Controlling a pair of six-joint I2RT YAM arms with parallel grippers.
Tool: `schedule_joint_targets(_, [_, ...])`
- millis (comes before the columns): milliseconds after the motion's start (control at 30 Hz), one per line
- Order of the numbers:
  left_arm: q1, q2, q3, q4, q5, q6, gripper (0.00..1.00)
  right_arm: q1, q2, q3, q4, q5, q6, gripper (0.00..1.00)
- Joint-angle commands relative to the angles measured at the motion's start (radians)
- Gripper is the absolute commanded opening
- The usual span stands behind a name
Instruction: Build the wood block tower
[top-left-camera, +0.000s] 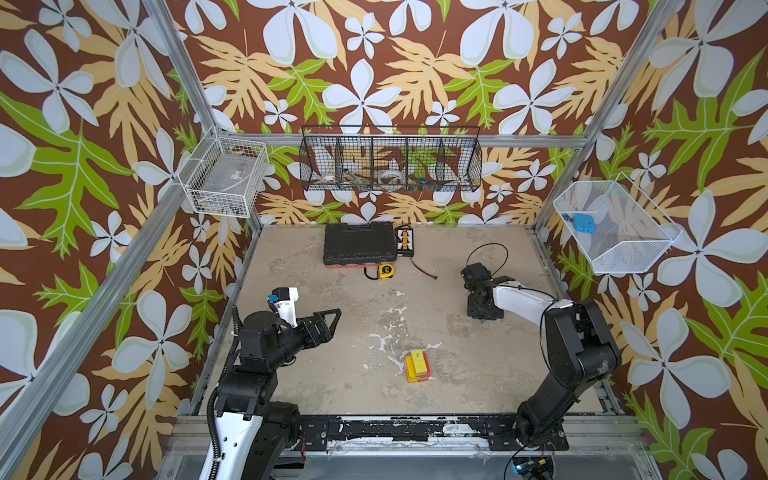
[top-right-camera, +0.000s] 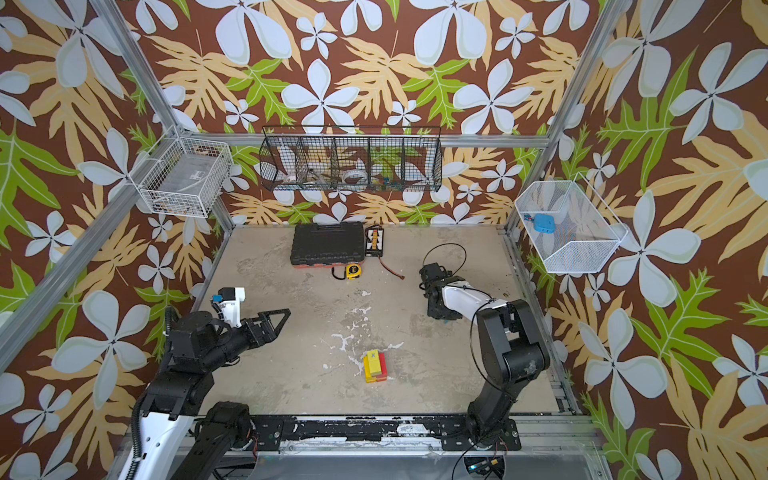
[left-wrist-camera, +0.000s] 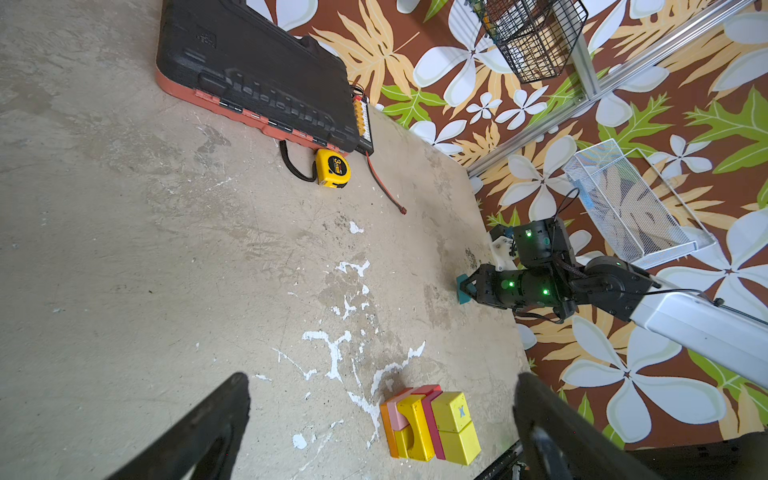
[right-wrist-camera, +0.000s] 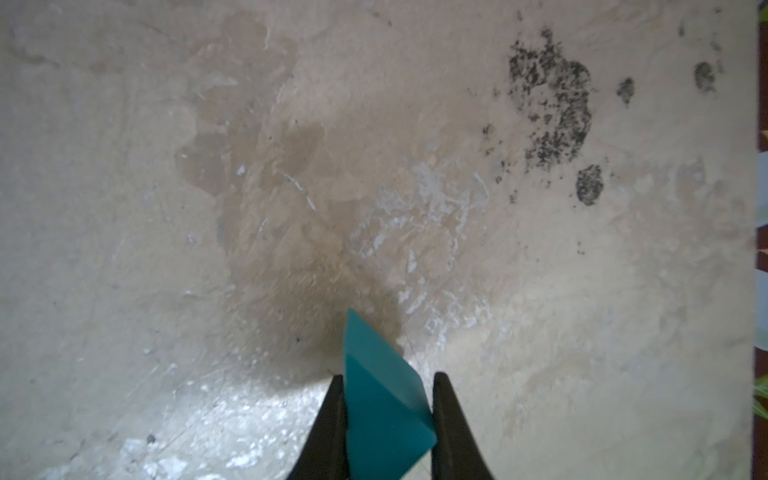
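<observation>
The tower (top-left-camera: 417, 365) (top-right-camera: 375, 366) is a low, compact stack of wood blocks at the table's front middle. In the left wrist view the tower (left-wrist-camera: 428, 428) shows orange, pink, yellow and red pieces, and a yellow cube marked X. My right gripper (right-wrist-camera: 388, 378) is shut on a teal triangular wedge (right-wrist-camera: 374, 361), down at the table surface. In both top views the right gripper (top-left-camera: 482, 318) (top-right-camera: 444, 318) points down at the right middle of the table, hiding the wedge. My left gripper (top-left-camera: 332, 320) (left-wrist-camera: 380, 382) is open and empty, left of the tower.
A black tool case (top-left-camera: 359, 243) lies at the back, with a yellow tape measure (top-left-camera: 386, 271), a connector board (top-left-camera: 405, 240) and a loose wire (top-left-camera: 424, 270) beside it. Wire baskets (top-left-camera: 390, 160) hang on the walls.
</observation>
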Motion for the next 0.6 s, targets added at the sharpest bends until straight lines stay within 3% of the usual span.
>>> schedule_joint_targets(0, [0.000, -0.002, -0.002, 0.010, 0.007, 0.009, 1.00, 0.042, 0.035, 0.029, -0.085, 0.184, 0.069, 0.18])
schedule_joint_targets(267, [0.001, -0.002, -0.002, 0.010, 0.006, 0.008, 1.00, 0.147, 0.256, 0.154, -0.298, 0.415, 0.211, 0.16])
schedule_joint_targets(567, [0.002, -0.003, -0.002, 0.011, 0.007, 0.007, 1.00, 0.156, 0.268, 0.136, -0.230, 0.337, 0.149, 0.23])
